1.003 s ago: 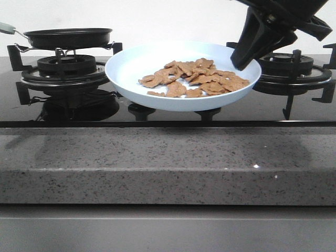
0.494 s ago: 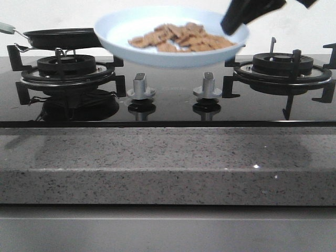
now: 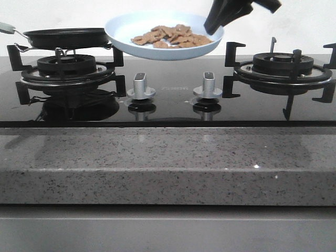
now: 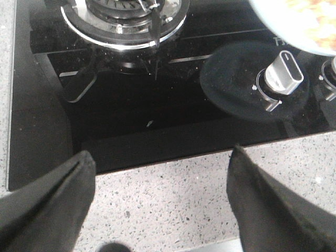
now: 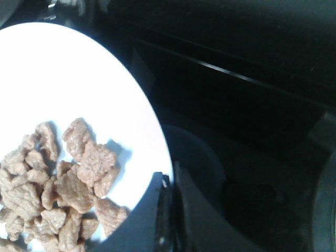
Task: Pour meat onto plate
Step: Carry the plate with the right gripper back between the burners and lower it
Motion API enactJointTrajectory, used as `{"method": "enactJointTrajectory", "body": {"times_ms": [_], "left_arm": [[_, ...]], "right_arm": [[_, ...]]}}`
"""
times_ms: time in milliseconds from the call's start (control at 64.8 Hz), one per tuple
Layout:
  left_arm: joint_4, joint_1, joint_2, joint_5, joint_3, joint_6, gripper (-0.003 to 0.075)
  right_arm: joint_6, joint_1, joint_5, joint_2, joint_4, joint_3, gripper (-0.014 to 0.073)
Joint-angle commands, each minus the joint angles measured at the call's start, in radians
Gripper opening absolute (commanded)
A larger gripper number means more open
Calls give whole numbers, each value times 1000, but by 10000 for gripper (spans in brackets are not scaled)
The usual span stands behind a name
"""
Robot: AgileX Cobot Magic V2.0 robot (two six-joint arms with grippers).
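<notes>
nearest the camera runs a speckled grey stone counter edge (image 3: 168, 163), matte and granular, with a glossy black glass hob (image 3: 168, 107) behind it. the left gripper (image 4: 157, 202) hangs over that counter edge, its two dark, blunt fingers (image 4: 50, 202) spread wide apart with nothing between them. just beyond its fingertips the glass carries a silver oblong knob (image 3: 140, 86), and a second knob (image 3: 208, 85) of the same make stands beside it. to either side sit black cast-iron burner grates, the left burner (image 3: 65, 71) and the right burner (image 3: 283, 68), ringed and pronged.

lower and farther back, the right gripper (image 5: 169, 202) comes in from above, its black fingers (image 3: 223, 14) clamped on the rim of the plate (image 3: 126, 29), one finger over the edge and one under. the plate is a shallow, smooth, pale blue-white round dish, held in the air above the two knobs. the meat (image 3: 170, 37) lies in it as a loose heap of small, flat, ragged orange-brown pieces, gathered on the side nearest the right gripper. on the plate's far side from that gripper, a black frying pan (image 3: 65, 37) with a pale handle (image 3: 7, 27) rests on the left burner, its rim just beside the plate; its inside cannot be seen.
</notes>
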Motion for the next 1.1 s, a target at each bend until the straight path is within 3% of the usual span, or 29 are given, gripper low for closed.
{"method": "enactJointTrajectory", "body": {"times_ms": [0,694,802,941,1080], "left_arm": [[-5,-7,-12,-76,-25,-12,510],[-5,-7,-12,-76,-25,-12,510],[-7,-7,-12,-76,-25,-12,510],[-7,-7,-12,-76,-25,-12,510],[-9,-7,-12,-76,-25,-12,510]], "right_arm": [[-5,-5,-31,-11,22,-80,-69],[-5,-5,-107,116,-71,-143,-60],[-5,-5,-107,116,-71,-143,29],[-5,-5,-109,116,-71,-143,220],[-5,-5,-113,101,-71,-143,275]]}}
